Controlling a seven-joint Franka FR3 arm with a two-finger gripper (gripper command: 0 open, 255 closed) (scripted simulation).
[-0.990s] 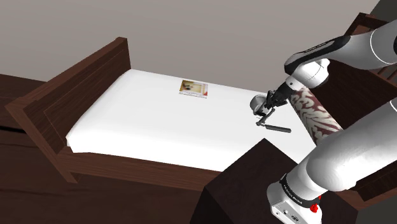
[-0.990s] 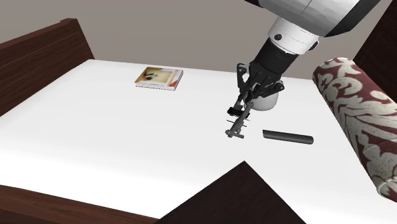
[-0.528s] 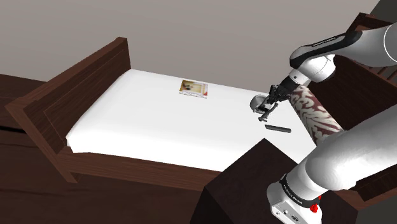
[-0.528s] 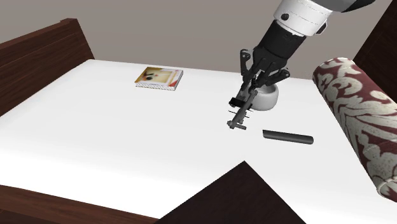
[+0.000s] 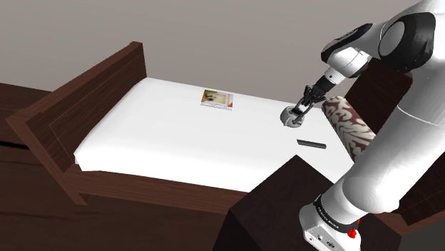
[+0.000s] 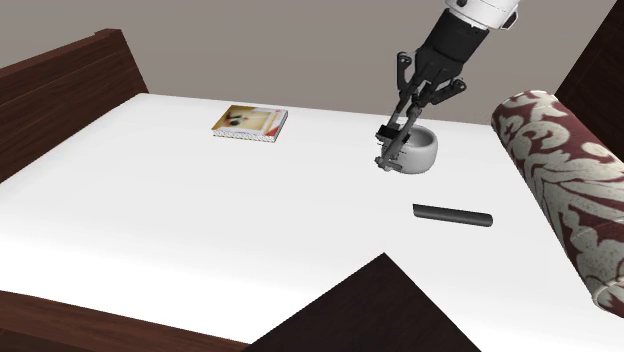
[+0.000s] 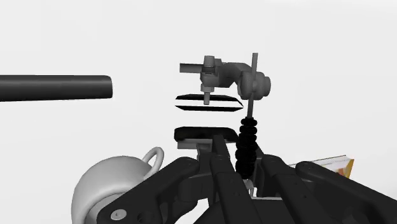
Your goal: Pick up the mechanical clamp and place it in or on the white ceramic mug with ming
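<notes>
- We see the gripper [image 6: 412, 97] clasping the thin dark clamp [image 6: 392, 146]; its long axis hangs steeply, with the lower end at the mug [image 6: 428, 152].
- The mug is smooth, rounded and whitish, with a loop handle.

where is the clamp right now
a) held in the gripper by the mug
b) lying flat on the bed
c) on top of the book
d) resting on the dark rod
a: the gripper is shut on the clamp, which hangs from it right next to the mug.
</notes>
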